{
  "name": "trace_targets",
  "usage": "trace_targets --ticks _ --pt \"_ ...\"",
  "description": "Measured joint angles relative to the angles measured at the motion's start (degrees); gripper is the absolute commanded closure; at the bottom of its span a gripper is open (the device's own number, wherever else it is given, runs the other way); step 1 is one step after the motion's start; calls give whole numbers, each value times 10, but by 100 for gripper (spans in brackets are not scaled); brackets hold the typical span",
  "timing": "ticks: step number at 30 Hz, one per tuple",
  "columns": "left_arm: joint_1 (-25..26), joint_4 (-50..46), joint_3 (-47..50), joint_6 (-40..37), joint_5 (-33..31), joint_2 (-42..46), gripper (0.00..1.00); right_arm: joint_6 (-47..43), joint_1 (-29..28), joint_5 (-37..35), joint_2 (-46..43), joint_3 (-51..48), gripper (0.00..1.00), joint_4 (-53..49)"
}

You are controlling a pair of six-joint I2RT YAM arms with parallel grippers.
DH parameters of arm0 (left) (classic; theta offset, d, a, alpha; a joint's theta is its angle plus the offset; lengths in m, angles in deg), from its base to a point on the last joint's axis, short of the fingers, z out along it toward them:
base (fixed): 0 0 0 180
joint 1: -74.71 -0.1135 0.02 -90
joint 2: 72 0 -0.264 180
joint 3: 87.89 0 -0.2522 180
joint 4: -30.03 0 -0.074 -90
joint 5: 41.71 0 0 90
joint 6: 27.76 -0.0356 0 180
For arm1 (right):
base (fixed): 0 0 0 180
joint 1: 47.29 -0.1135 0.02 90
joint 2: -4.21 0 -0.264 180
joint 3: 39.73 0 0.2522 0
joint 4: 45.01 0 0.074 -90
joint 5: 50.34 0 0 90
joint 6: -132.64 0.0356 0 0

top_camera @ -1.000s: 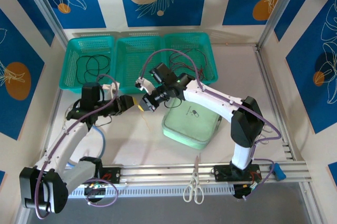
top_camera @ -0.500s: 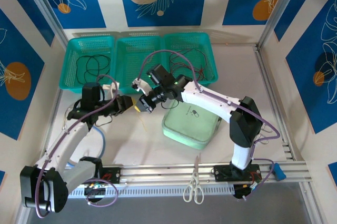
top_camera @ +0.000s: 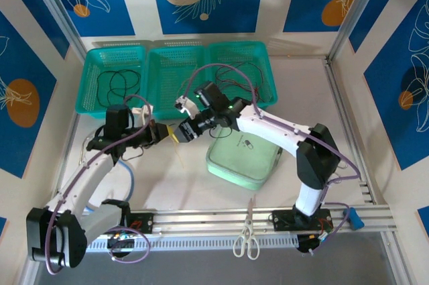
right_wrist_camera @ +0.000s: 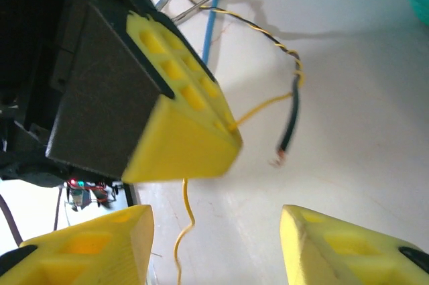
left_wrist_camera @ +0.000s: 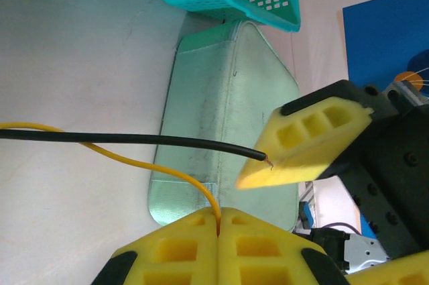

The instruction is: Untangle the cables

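White table: left hand pinches yellow cable (black cable loose); right hand spread, green pouch beside.

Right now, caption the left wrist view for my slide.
Left gripper shut on thin yellow cable; thin black cable's bare tip beside right gripper's finger.

Thin yellow cable and black cable, apparently twisted together; black's stripped end hangs free.

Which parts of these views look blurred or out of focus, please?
Right wrist view: the left gripper, shut on the yellow cable, looks slightly smeared, with soft shadows on the table. Left wrist view: the black cable is crisp, the near fingers soft. Top view: sharp, evenly lit.
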Motion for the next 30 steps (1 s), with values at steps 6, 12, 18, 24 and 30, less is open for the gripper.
trace_targets --ticks 6,12,18,24,30 --pt "0 -22 -27 -20 0 -22 100 45 31 3 -15 -7 51 34" --pt "0 -27 -33 -28 0 -23 100 69 32 20 -8 -1 52 44" --pt "0 -29 -33 -29 0 -23 100 92 31 42 26 23 59 60" --pt "0 -32 -33 -30 0 -22 100 104 28 52 46 33 69 61" --pt "0 -35 -33 -30 0 -21 100 105 26 59 58 35 71 61"
